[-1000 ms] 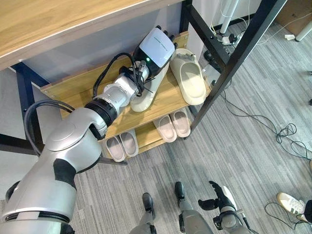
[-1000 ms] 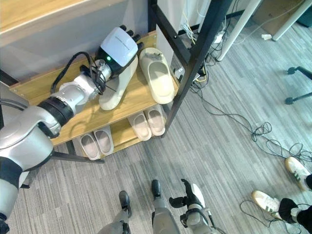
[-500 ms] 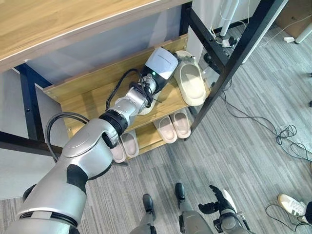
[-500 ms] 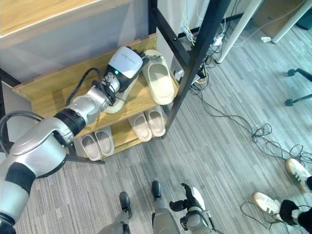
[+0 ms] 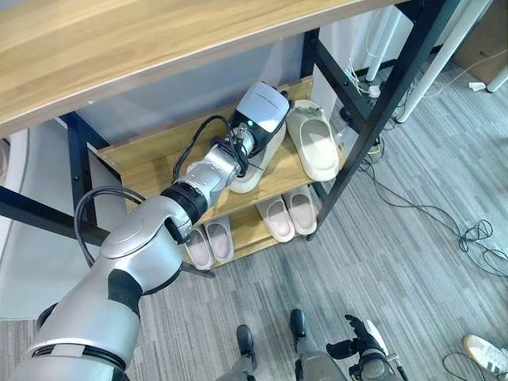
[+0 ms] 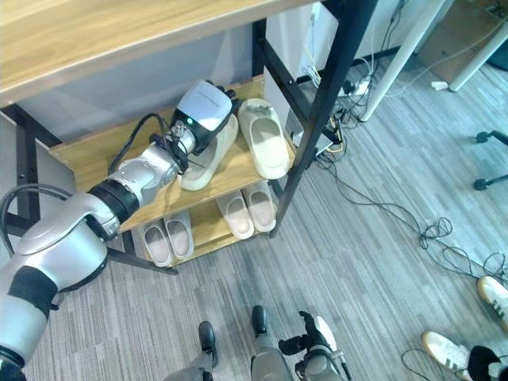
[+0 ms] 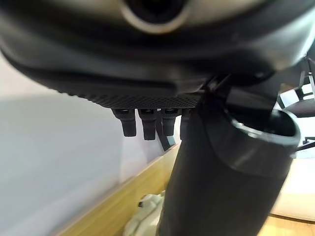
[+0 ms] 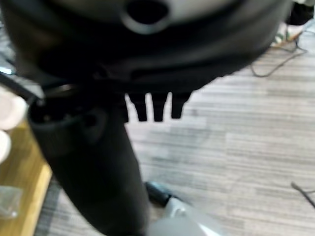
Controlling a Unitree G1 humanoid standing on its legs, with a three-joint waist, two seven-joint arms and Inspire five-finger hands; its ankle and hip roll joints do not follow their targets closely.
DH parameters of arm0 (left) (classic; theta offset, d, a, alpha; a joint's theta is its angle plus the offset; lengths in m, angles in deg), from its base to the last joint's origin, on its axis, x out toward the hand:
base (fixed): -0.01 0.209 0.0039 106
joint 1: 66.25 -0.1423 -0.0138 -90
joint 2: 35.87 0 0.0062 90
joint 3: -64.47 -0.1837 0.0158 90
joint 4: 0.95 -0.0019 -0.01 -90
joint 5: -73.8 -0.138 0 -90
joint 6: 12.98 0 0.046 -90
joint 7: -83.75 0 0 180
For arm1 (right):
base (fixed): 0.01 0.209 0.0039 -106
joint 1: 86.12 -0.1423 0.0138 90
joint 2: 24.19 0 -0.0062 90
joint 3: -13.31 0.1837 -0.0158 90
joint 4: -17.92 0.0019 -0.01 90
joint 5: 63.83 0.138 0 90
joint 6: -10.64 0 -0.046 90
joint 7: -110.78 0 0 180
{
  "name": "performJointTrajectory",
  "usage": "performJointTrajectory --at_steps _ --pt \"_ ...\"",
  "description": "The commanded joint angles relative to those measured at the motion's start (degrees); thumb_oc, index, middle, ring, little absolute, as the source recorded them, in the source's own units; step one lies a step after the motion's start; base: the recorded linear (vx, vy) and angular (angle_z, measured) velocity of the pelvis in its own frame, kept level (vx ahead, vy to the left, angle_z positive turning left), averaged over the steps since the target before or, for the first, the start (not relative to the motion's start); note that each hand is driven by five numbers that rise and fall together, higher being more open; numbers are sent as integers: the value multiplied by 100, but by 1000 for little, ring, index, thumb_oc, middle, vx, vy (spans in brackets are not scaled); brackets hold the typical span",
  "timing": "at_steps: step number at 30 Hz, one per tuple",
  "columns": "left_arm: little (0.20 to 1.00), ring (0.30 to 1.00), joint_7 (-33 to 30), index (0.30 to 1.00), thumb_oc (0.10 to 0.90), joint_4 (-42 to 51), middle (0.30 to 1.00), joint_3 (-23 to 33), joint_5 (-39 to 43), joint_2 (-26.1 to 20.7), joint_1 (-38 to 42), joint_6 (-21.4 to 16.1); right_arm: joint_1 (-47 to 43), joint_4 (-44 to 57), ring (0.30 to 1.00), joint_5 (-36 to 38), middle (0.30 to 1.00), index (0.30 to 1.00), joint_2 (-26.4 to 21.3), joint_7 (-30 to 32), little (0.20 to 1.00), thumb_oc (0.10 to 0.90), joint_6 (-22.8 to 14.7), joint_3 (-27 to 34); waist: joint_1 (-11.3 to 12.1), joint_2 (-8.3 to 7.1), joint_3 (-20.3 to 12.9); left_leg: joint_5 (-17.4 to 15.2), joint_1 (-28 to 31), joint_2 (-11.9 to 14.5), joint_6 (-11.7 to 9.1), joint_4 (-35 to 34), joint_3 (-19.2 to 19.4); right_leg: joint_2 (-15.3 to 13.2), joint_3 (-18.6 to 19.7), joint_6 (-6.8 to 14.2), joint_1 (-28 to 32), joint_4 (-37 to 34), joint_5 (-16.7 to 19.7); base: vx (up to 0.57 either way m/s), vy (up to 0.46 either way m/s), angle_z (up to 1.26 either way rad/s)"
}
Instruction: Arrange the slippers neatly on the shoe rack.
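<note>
Slippers (image 5: 314,143) of smooth cream foam lie on wooden shelf (image 5: 151,163).

Cream slippers (image 5: 313,143) on light wood shoe rack (image 5: 151,163) with black frame. Pale pink pairs (image 5: 288,214) lower down. Grey striped carpet floor (image 5: 413,262). Dark fingers (image 7: 147,125), white-backed left hand (image 5: 262,107).

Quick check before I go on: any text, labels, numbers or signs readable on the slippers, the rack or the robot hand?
None can be read. The cream slippers, the shoe rack and the left robot hand show no legible text in the head views; no print shows in either wrist view.
</note>
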Motion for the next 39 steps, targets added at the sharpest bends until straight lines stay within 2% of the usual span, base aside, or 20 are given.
performJointTrajectory --at_steps 1,3,4,9,11,12,14,15,16,23,27,39 --pt "900 900 -223 900 800 -141 900 640 16 -203 451 159 290 -195 900 77 900 900 -2 75 900 800 -31 265 133 -254 -282 -589 310 166 -325 37 99 -327 391 828 282 15 -634 0 -7 9" --pt "900 900 -282 900 800 127 900 785 89 -333 273 127 342 -207 900 93 900 900 41 69 900 800 -19 319 177 -262 -304 -594 368 161 -329 37 91 -332 350 833 357 15 -645 13 -15 12" --pt "900 900 -311 900 800 539 900 940 152 -579 -9 85 388 -233 900 93 900 900 77 51 900 800 14 372 239 -282 -345 -598 450 153 -321 37 59 -327 313 833 457 15 -657 25 -15 9" --pt "900 900 -299 900 800 948 900 1438 639 -455 -441 68 454 -307 900 76 900 900 182 7 900 800 128 396 298 -318 -461 -630 664 139 -319 37 14 -324 230 814 703 15 -706 40 -11 3" --pt "900 900 -371 900 800 1542 900 2019 1166 -570 -1111 -57 552 -297 900 7 900 900 301 -25 900 800 192 487 401 -354 -546 -643 781 127 -321 37 -21 -324 151 803 848 15 -733 40 -18 0" --pt "900 900 -359 900 800 1577 900 2036 1164 -586 -1144 -48 565 -294 900 6 900 900 294 -25 900 800 193 475 391 -347 -552 -647 788 128 -321 37 -22 -323 149 803 856 15 -736 29 -8 3" --pt "900 900 -393 900 800 2129 900 2494 1570 -669 -1839 -137 567 -269 900 -1 900 900 367 -29 900 800 247 536 475 -371 -594 -647 846 121 -319 37 -68 -324 103 796 942 15 -747 10 -8 10" --pt "900 900 -391 900 800 2134 900 2497 1569 -672 -1844 -135 569 -268 900 -1 900 900 366 -29 900 800 247 533 472 -370 -595 -647 847 121 -319 37 -69 -324 102 796 944 15 -748 29 -8 16" --pt "900 900 -375 900 800 2364 900 2744 1759 -655 -2549 -246 537 -295 900 -45 900 900 447 -22 900 800 293 552 547 -385 -649 -662 908 116 -317 37 -97 -325 63 788 1023 15 -766 32 -5 16" --pt "900 900 -270 900 800 1912 900 2920 2068 -429 -3275 -206 506 -351 900 -87 900 900 530 -33 900 800 369 487 574 -416 -758 -695 1049 122 -314 37 -126 -318 30 772 1167 15 -784 48 -8 5" --pt "900 900 -112 900 800 1369 900 3060 2736 -36 -3646 -262 505 -311 900 -104 900 900 559 -47 900 800 408 415 547 -430 -837 -727 1138 134 -305 37 -106 -307 42 770 1233 15 -797 36 -5 0" --pt "900 900 -135 900 800 1405 900 2971 3267 173 -3624 -456 562 -378 900 -90 900 900 603 6 900 800 400 332 450 -431 -897 -762 1160 161 -293 37 -46 -303 111 772 1202 15 -777 5 -4 0"
